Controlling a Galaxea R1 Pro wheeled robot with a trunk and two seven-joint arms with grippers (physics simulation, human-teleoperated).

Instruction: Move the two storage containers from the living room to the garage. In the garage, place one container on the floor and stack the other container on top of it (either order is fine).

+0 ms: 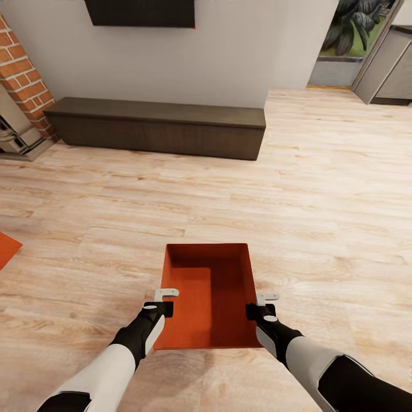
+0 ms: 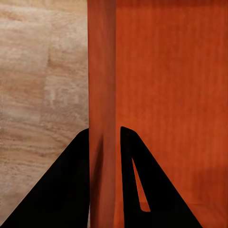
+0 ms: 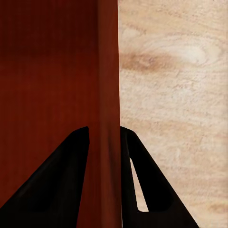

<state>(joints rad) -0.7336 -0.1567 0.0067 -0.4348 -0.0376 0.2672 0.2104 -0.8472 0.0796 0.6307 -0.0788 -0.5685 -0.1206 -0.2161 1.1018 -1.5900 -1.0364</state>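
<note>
— Where's your container right now?

— You've got one storage container (image 1: 209,294) held out in front of you, above the light wood-plank floor (image 1: 320,189) of the living room. It's orange-red, open on top, long axis pointing away from you toward the long dark low cabinet (image 1: 154,126) against the wall.

— And the two end effectors?

— Your left end effector (image 1: 162,309) is clamped on the container's left side wall near its near end; the left wrist view shows the thin wall (image 2: 102,118) pinched between the two dark fingers (image 2: 61,190), one outside, one inside the box. Your right end effector (image 1: 257,312) does the same on the right side wall — the right wrist view has the wall (image 3: 109,118) running straight up between its fingers (image 3: 152,180).

— Anything else you'd flag?

— A corner of a second orange-red storage container (image 1: 7,247) sits at the left edge of your head view, well apart from the one you hold. The brick fireplace (image 1: 23,80) is at the far left, beside the cabinet, and a dark screen (image 1: 140,12) hangs on the wall above it.
</note>
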